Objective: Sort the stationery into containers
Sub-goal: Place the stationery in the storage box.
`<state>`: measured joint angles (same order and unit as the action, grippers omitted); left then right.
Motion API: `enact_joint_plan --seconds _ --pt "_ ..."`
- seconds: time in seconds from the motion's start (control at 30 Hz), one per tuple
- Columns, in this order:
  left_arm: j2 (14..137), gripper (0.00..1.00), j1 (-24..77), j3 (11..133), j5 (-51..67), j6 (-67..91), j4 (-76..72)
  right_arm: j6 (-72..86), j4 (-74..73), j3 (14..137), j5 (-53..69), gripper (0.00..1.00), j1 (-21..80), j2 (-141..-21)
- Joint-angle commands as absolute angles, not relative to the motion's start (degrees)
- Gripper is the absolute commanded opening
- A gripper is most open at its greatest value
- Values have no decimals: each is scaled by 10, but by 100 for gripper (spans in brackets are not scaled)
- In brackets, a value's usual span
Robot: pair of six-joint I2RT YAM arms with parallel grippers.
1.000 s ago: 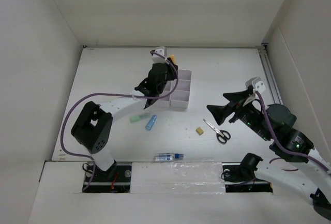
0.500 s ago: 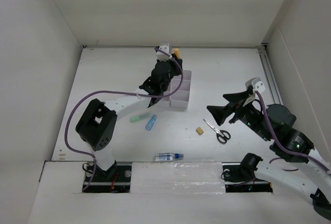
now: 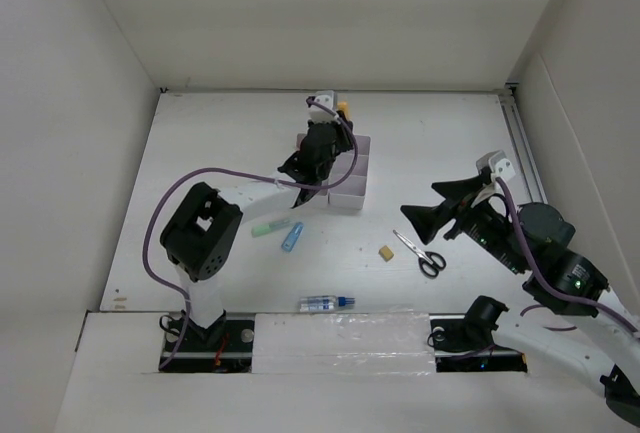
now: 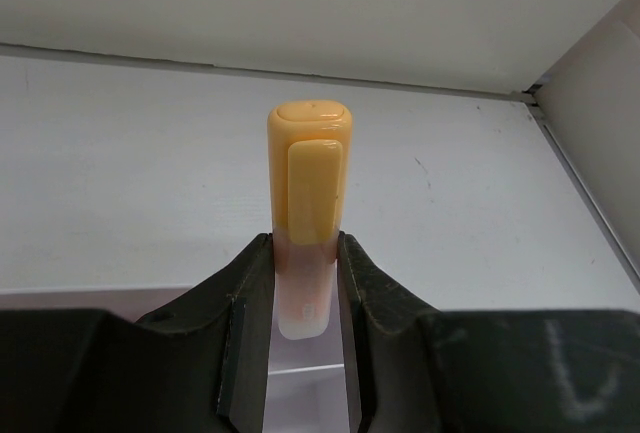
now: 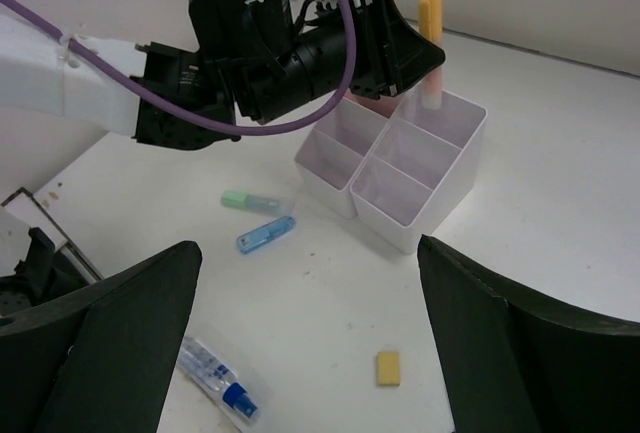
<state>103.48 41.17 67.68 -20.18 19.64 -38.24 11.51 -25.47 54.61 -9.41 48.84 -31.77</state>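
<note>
Orange pen (image 4: 308, 203) upright, long axis vertical, clamped low between left gripper (image 4: 303, 250) fingers, lower end at the far row of the organizer (image 5: 440, 168), straight below. Right gripper (image 3: 418, 200) spread wide, empty, well apart.

My top cam sits high behind the arm bases & looks down on the whole table (image 3: 210, 133) from far off. L wrist cam looks along its fingers (image 4: 250, 333) to the far wall, v. close on the orange pen (image 4: 310, 183). R wrist cam looks across the table from further back; it shares the white organizer (image 5: 400, 168), pen & L arm (image 5: 60, 63) w/ top cam.
</note>
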Motion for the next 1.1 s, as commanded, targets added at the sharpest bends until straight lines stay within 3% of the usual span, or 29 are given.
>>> enact_joint_plan --seconds 0.0,0.63,0.7,0.83,1.0,1.07 --pt "1033 0 415 700 -202 193 -432 106 -243 548 -87 95 492 -318" --pt "1060 0 420 676 -207 188 -471 85 -227 538 -76 96 492 -313" --pt "1065 5 420 676 -213 188 -471 85 -227 538 -76 96 492 -313" --pt "1065 24 425 665 -218 183 -477 80 -227 538 -76 97 492 -308" --pt "1058 57 442 649 -235 170 -498 80 -216 527 -82 97 492 -301" --pt "1058 59 442 649 -241 164 -498 80 -216 527 -82 97 492 -296"
